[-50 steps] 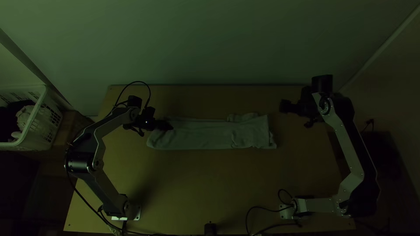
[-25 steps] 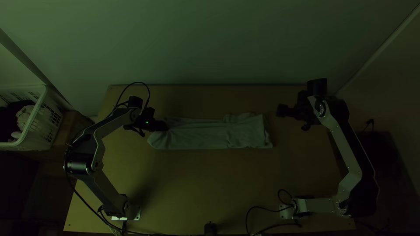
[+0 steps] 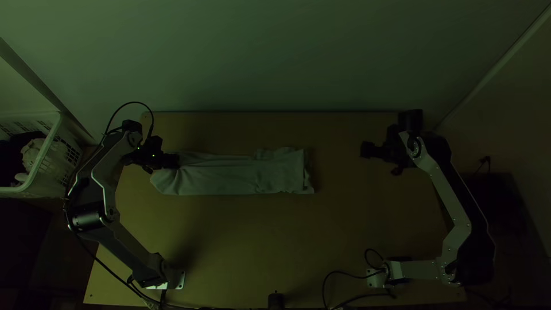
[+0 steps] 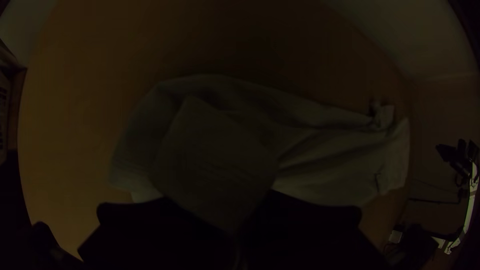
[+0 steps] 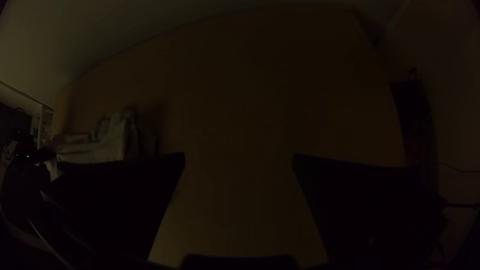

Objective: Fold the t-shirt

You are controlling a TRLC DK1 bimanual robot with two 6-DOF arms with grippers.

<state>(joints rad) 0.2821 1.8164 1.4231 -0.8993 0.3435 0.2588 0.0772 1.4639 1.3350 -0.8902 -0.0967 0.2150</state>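
The top view shows the t-shirt (image 3: 229, 177), soft pale cloth laid in a long narrow strip on the smooth light wood of the table (image 3: 275, 235). Its long axis runs side to side, nearly parallel to the table's far edge, and it lies closer to that edge than to the near one. One end, rounded, points toward the table's left edge; the other, squarer and rumpled along its border, points toward the right edge. I cannot tell which end is the neck. Shallow creases run lengthwise. The left claw (image 3: 172, 161) is at the rounded end, touching the cloth on its far side. The right claw (image 3: 366, 150) is well apart from the squarer end, toward the table's far right corner. Beyond the left edge stands a white lattice basket (image 3: 41, 163) with crumpled cloth inside. In the left wrist view, the left claw (image 4: 236, 232) has a bunch of the t-shirt pinched between its wide flat fingers; the gripped cloth bulges up in a rounded, finely wrinkled flap, and the rest trails off in long folds. In the right wrist view, the right claw (image 5: 239, 160) is spread wide over bare wood, with the rumpled end off to one side.
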